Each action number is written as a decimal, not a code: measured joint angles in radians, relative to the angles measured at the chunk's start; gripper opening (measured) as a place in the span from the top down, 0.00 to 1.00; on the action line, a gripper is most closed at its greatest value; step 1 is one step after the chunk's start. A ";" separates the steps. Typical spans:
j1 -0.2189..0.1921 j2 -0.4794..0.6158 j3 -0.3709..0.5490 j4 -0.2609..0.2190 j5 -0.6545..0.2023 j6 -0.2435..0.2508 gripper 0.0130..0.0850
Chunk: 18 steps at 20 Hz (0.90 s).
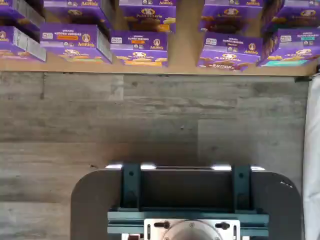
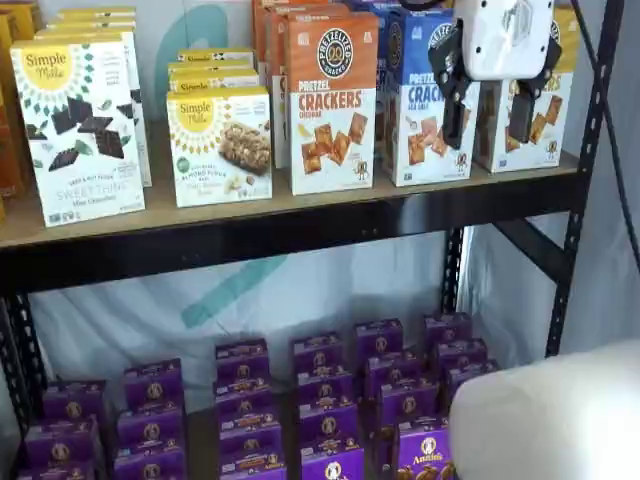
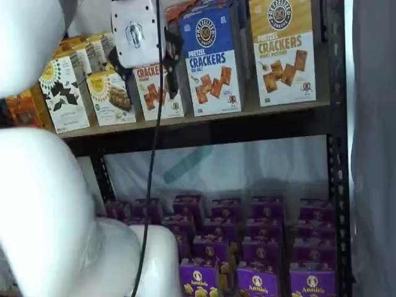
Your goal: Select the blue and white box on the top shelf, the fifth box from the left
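The big white robot arm [image 3: 43, 204] fills one side of a shelf view, round and smooth. Behind it stands the top shelf [image 2: 300, 215], a long tan board with a black rail in front, and boxes stand on it in a row. Down low sit many small purple boxes [image 2: 330, 400] — the wrist view looks down on them too, next to a grey wood floor [image 1: 100, 120]. At one end of the top shelf is a white box with dark squares [image 2: 85, 130], and next to it a yellow and white box [image 2: 222, 145]. Then comes the orange-topped cracker box [image 2: 332, 100]. Right beside that one stands the blue and white box [image 2: 420, 120], upright at the front edge, with brown square crackers drawn on it. On its other side is a yellow-topped cracker box [image 3: 283, 49]. The gripper [image 2: 490, 105] hangs in front of these boxes, well out from the shelf, roughly before the blue and white one. Its two black fingers [image 2: 452, 115] are spread wide apart — nothing is between them, and they touch no box.
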 joint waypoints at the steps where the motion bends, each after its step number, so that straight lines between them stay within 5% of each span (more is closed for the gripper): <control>1: 0.011 -0.005 0.005 -0.013 -0.009 0.006 0.00; 4: 0.034 -0.019 0.017 -0.039 -0.035 0.018 0.00; 18: -0.015 0.016 0.007 -0.054 -0.170 -0.031 0.00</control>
